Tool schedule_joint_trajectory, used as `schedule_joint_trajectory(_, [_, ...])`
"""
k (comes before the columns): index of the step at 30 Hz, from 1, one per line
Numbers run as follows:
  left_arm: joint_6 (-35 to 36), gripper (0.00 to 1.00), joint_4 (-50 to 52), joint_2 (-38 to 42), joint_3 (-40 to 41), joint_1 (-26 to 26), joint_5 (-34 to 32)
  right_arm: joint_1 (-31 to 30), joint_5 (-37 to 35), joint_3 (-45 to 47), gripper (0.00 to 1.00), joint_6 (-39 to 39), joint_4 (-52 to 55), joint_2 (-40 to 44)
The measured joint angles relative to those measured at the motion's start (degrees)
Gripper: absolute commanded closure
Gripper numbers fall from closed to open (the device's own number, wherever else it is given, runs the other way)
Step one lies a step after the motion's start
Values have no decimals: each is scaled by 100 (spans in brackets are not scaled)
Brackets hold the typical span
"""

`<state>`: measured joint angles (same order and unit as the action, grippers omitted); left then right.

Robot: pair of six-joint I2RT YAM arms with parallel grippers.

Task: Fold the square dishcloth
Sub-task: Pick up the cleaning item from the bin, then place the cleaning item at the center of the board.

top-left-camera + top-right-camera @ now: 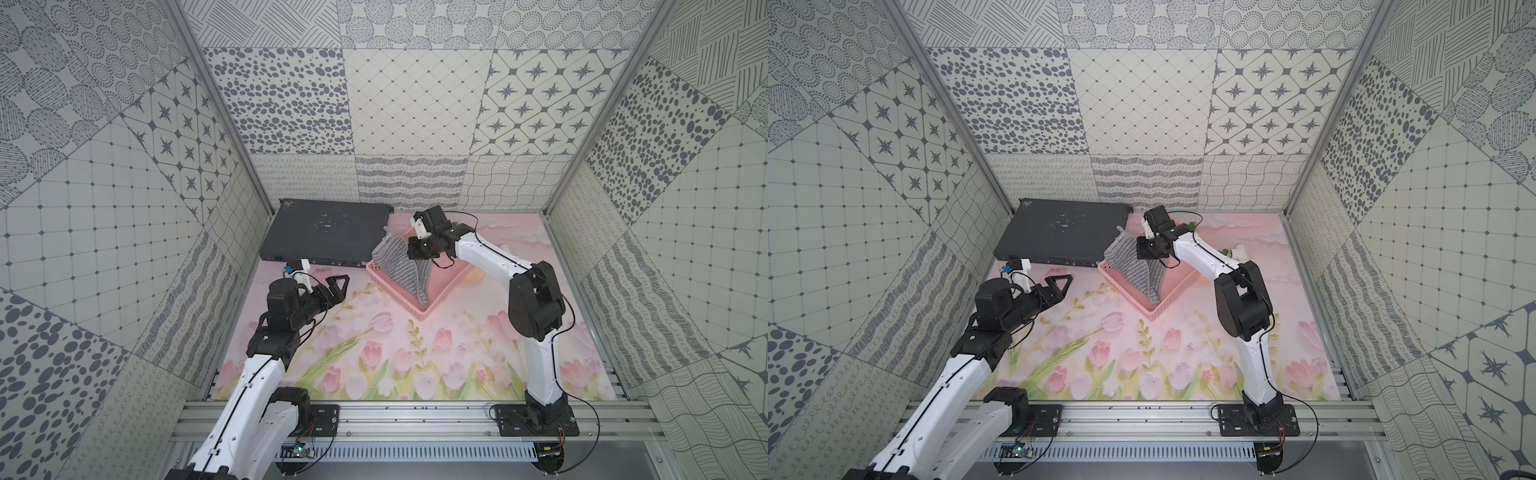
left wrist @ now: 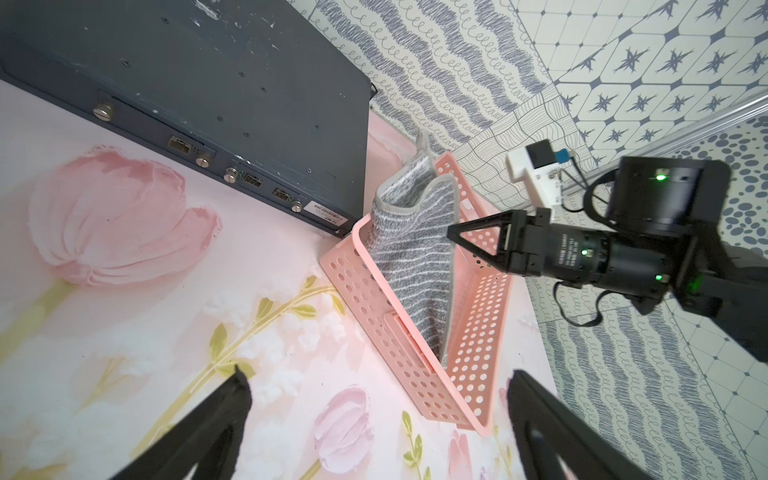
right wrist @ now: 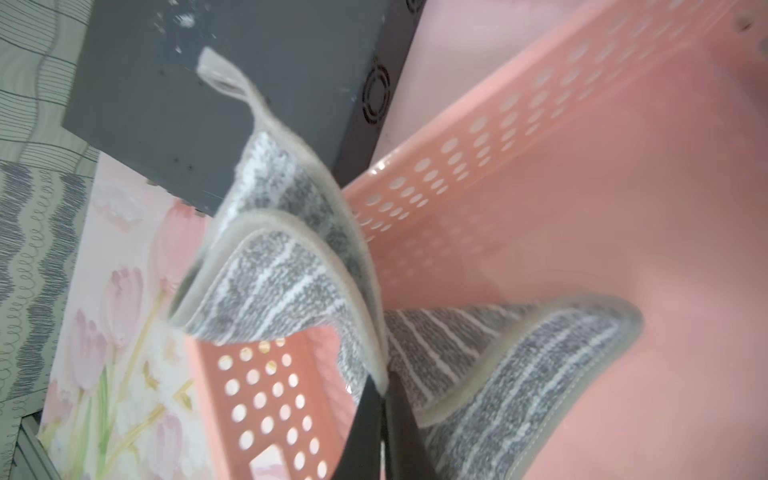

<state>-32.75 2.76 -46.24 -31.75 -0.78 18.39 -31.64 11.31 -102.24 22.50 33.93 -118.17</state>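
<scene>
Right claw [image 3: 384, 395] has its jaws pressed together on the pale bound hem of the square dishcloth [image 3: 286, 286], pinching what looks like a doubled stretch of edge, so the fabric bunches and curls around the grip. Left claw [image 1: 338, 286] hangs spread wide and empty over the worktop [image 1: 374, 357], near the pink basket [image 1: 446, 293] and just in front of the dark grey box [image 1: 324, 232]. The dishcloth sits in the basket. Its upper part is raised above the rim with a small hanging loop poking up at one corner, while the lower end trails down inside along a perforated wall. It looks light and thoroughly limp, so it will probably sag and fold on itself wherever it is unsupported. The fuzzy ribbed pile should resist slipping between the pads, and nothing about it seems fragile. The bound hem is likely the firmest place to hold, best at the corners. A pinch along the edge like this one will probably let it hang crumpled. Folding likely wants it laid flat on open worktop, then taken by two neighbouring corners, one per claw. The basket looks light and might drag along if the cloth catches its rim.
</scene>
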Motion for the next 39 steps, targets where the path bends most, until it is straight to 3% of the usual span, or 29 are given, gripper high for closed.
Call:
schedule_joint_trajectory(9, [26, 1, 273, 98, -356, 0, 109, 0, -614, -111, 96, -144, 542, 1154])
schedule_joint_trajectory(21, [35, 1, 560, 142, -684, 2, 479, 79, -2420, -450, 95, -358, 2269, 2549])
schedule_joint_trajectory(26, [-63, 1, 553, 201, -695, 160, 651, 317, -3018, 348, 93, -199, 2830, 3633])
schedule_joint_trajectory(30, [-114, 1, 544, 192, -748, 673, 660, 518, -3300, 1045, 93, -15, 3447, 4192])
schedule_joint_trajectory(39, [-439, 1, -133, -83, -439, 1670, 551, 522, -3373, 2564, 88, 378, 4004, 4170])
